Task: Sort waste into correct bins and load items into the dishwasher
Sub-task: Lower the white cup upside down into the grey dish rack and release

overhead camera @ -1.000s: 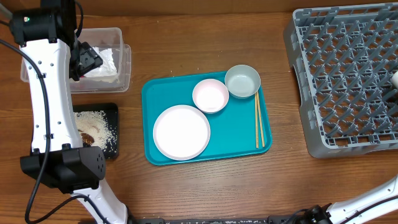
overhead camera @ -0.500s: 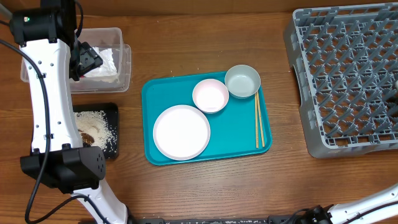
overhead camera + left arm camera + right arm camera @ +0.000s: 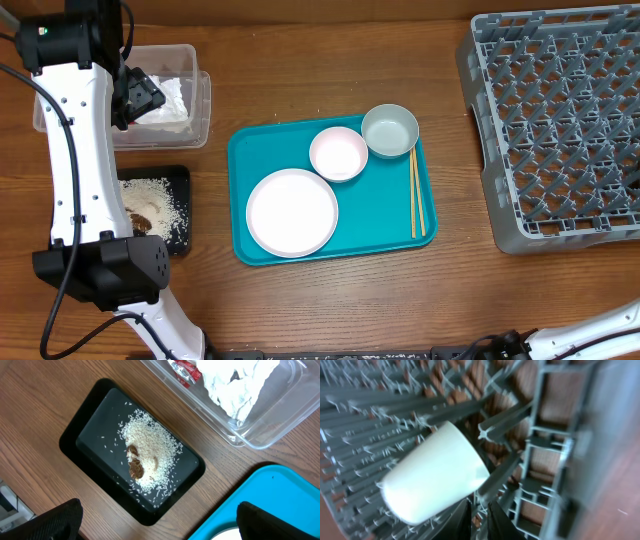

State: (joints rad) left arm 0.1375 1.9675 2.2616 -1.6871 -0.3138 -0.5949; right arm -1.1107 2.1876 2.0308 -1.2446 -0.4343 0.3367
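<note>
small white cup (image 3: 432, 477): light, stiff, smooth, breakable; take by rim.
right gripper (image 3: 480, 520): narrow gap, grip unclear.
left gripper (image 3: 160, 507): spread wide, empty.

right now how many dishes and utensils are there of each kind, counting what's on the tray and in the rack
plates: 1, the white plate on the teal tray
bowls: 2, the pink bowl and the grey-green bowl
cups: 1, the white cup in the dish rack, seen by the right wrist camera only
chopsticks: 2
total: 6
</note>
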